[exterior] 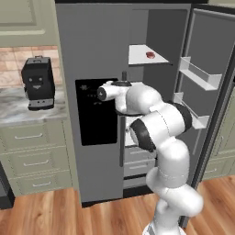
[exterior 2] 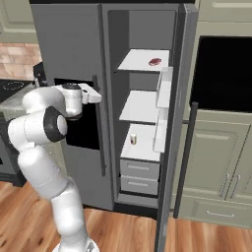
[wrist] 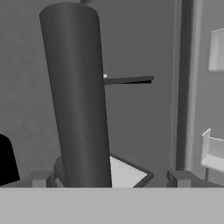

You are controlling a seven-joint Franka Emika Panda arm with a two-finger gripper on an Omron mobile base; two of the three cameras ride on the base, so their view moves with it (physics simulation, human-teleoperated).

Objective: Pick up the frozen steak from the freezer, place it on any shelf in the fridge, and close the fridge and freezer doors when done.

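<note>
I see the frozen steak [exterior 2: 155, 61] on the fridge's top shelf [exterior 2: 138, 61] at 12 o'clock; gripper [wrist: 109, 178] spread astride the freezer door handle [wrist: 78, 96], apparently untouched, so closing off-centre could slip.

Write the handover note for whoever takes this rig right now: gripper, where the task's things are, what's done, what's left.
Gripper: open, holding nothing, right at the freezer door's bar handle.
Frozen steak: lying on the top shelf of the fridge.
Freezer door, the one with the black dispenser panel: looks shut.
Fridge door: wide open, inner bins facing the room.
Done: steak moved to the fridge shelf.
Left: close the fridge door; check that the freezer door is fully shut.
</note>
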